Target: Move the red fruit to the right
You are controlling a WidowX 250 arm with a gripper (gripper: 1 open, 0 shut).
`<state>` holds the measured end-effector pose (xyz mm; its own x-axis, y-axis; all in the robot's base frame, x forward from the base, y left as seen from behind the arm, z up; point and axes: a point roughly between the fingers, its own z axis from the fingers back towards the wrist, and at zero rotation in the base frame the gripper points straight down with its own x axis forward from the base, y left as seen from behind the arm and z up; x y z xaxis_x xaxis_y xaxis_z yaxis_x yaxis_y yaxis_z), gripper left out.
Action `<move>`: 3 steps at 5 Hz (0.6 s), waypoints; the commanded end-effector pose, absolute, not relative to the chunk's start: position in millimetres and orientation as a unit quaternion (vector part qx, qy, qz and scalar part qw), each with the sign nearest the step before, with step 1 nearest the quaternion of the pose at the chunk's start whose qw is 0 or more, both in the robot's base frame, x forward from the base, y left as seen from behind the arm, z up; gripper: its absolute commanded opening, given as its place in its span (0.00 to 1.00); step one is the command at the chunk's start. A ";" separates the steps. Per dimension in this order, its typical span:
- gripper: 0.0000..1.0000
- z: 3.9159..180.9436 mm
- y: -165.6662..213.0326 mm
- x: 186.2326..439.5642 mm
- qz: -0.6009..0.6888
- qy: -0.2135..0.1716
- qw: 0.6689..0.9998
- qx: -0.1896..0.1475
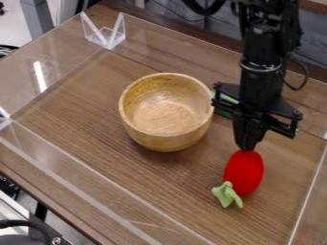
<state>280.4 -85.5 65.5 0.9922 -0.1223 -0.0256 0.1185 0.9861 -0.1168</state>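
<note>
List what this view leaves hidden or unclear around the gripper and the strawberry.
- Gripper: fingers look shut; whether the tips touch the strawberry cannot be told from this angle.
- Green block: only a sliver shows beside the bowl; the gripper body covers the rest.
- Arm: upper part cut off by the top edge.
- Tray wall: clear, its right side hard to trace.

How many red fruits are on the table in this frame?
1. The red fruit lies on the wooden table to the right of and nearer the camera than the wooden bowl, directly below the gripper. The bowl's visible interior looks empty.
</note>
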 end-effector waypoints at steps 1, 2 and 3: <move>0.00 79.4 -83.5 293.4 -0.057 -0.009 0.997 -0.059; 0.00 74.9 -83.5 293.7 -0.058 -0.004 0.997 -0.057; 0.00 76.6 -82.8 295.7 -0.057 -0.005 0.997 -0.055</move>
